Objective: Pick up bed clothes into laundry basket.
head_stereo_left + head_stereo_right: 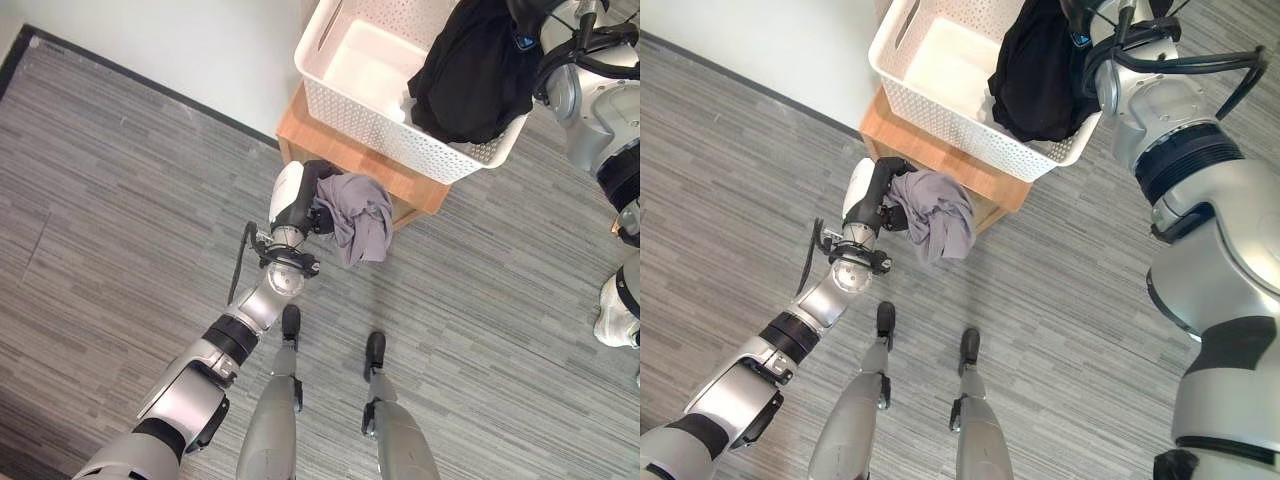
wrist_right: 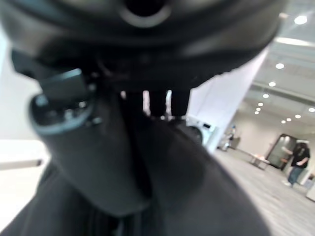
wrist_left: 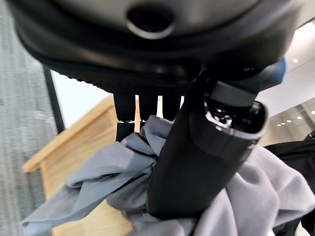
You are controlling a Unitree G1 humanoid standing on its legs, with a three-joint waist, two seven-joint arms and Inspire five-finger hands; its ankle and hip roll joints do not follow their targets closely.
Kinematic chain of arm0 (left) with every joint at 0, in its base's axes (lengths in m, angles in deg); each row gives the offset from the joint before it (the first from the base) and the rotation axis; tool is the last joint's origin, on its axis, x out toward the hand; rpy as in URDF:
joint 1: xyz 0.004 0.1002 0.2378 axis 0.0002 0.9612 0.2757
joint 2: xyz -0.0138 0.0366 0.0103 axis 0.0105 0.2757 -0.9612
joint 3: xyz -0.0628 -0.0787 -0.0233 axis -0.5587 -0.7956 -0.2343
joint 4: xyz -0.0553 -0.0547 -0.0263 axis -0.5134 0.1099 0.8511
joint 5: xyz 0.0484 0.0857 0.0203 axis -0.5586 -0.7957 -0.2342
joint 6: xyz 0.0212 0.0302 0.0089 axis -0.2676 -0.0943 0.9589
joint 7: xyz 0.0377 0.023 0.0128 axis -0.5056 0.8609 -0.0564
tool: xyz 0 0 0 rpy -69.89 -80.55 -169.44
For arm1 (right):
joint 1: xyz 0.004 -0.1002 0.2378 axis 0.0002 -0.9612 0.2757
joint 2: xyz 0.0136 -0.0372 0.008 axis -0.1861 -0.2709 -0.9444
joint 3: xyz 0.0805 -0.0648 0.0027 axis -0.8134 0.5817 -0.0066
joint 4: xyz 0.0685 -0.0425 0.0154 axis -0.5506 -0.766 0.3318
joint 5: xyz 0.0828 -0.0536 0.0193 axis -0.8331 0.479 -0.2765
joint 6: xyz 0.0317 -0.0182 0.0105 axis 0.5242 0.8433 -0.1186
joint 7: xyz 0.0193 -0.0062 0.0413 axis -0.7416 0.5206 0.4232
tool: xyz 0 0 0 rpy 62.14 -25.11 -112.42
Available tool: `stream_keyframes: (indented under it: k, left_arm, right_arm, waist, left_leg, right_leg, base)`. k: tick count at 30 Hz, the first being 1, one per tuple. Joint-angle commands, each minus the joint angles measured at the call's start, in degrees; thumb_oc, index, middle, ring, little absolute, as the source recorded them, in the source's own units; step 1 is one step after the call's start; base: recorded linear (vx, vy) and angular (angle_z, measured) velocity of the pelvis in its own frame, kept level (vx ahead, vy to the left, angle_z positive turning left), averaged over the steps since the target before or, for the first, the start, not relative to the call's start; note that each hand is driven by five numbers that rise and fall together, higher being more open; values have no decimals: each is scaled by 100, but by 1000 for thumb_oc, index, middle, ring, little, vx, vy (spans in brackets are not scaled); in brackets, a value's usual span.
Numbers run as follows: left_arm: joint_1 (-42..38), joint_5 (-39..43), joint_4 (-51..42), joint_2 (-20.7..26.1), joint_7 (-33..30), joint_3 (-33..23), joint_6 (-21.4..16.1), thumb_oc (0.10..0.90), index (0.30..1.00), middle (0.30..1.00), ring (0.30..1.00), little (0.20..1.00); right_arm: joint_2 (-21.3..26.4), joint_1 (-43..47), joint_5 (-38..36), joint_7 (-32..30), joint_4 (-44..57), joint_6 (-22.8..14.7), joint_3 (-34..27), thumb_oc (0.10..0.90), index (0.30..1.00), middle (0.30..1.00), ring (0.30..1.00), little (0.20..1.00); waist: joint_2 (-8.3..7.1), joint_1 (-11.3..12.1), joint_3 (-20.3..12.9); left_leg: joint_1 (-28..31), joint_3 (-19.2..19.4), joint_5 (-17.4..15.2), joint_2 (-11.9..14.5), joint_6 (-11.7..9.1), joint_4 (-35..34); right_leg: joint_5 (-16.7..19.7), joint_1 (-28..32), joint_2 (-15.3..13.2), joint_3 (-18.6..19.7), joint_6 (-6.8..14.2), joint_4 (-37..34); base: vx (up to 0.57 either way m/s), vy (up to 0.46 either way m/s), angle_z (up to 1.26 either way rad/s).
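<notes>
The left hand [image 1: 300,205] is clenched on a grey cloth [image 1: 360,215], with thumb and fingers [image 3: 138,110] pinching a bunch of the fabric. The cloth hangs from that grip in loose folds, held above the floor [image 1: 130,200] just in front of the wooden worktop [image 1: 345,150]. Its upper folds lie level with the worktop's front edge, and its lower end dangles free below that edge; whether the cloth touches the wood cannot be told.

A white perforated basket [image 1: 350,105] stands on the worktop, tilted a little in the head views, with its near long wall facing the robot. Much of its inside is bare white.

A black cloth [image 1: 470,70] hangs from the right hand into the basket's right end. The right hand [image 2: 93,162] is up at this cloth: in its wrist view the thumb and fingers are closed round dark fabric, which bulks beneath the hand. In the right eye view the right arm reaches over the basket's right corner, with the hand [image 1: 1095,25] at the top of the black cloth.

So 2 cloths are in hand: the grey one outside the basket, near its front left corner, and the black one at the basket's right end.

In the right wrist view a person [image 2: 298,160] stands far off in the room.
</notes>
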Motion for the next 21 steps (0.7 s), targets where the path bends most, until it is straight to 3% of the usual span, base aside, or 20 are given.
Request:
stream_keyframes:
  k: [1,8,13,16,17,18,19,20,21]
  left_arm:
    - [-1093,-14,-579,-32,-391,81,-675,400,300,300,300,300]
    - [-895,-105,-615,99,-337,-55,-654,400,300,300,300,300]
    - [-431,-240,-712,248,-245,-412,-608,400,300,300,300,300]
    - [96,-391,-971,528,-174,-856,-557,400,300,300,300,300]
    - [127,-391,-988,560,-168,-820,-549,400,300,300,300,300]
    - [405,-479,-1255,696,-109,-1143,-529,400,300,300,300,300]
    - [577,-513,-1358,767,-43,-1196,-485,400,300,300,300,300]
    - [670,-560,-1448,802,-17,-1351,-459,400,300,300,300,300]
    - [858,-661,-1570,837,124,-1364,-422,400,300,300,300,300]
  right_arm:
    - [399,1579,168,-337,-179,369,86,800,900,900,900,900]
    - [495,1485,401,-294,671,313,33,800,900,900,900,900]
    - [1074,827,329,-515,2105,325,-1069,800,900,900,900,900]
    - [1421,-556,360,-583,3142,244,-2471,800,900,900,900,900]
    - [1431,-690,390,-564,3206,258,-2597,800,900,900,900,900]
    - [1349,-1738,336,-574,3554,144,-3447,800,900,900,900,900]
    - [1215,-2585,392,-487,3877,102,-4107,800,900,900,900,900]
    - [1052,-3291,366,-464,3993,70,-4596,800,900,900,900,900]
    - [707,-4858,382,-250,4212,-13,-5416,800,900,900,900,900]
  waist:
    - [-207,123,161]
    - [-132,103,34]
    - [-45,52,-198]
    - [43,32,-365]
    - [-4,57,-386]
    - [90,58,-434]
    - [46,100,-523]
    - [105,84,-555]
    - [119,77,-711]
  left_leg:
    - [-222,211,-609,133,-649,9]
    - [-70,224,-631,122,-653,9]
    - [361,256,-773,96,-585,9]
    - [828,436,-886,133,-514,9]
    - [859,443,-933,134,-523,9]
    - [1098,688,-939,248,-523,9]
    - [1249,781,-1004,305,-537,9]
    - [1367,895,-970,339,-527,9]
    - [1650,904,-1026,370,-536,9]
  right_leg:
    - [-645,101,-485,-54,361,31]
    - [-702,240,-491,-48,359,31]
    - [-820,615,-506,-10,282,31]
    - [-835,1000,-509,-173,243,31]
    - [-868,1026,-511,-170,244,31]
    - [-783,1202,-521,-535,237,31]
    - [-794,1329,-519,-703,219,31]
    - [-734,1402,-528,-842,192,50]
    - [-933,1709,-470,-890,75,37]
  base:
    - [-20,-22,-3]
    - [-1,-14,1]
    - [10,-30,3]
    - [-6,-24,8]
    - [-49,-2,-13]
    - [-3,-55,-22]
    - [-43,-93,-41]
    - [68,-158,-53]
    - [55,-117,-63]
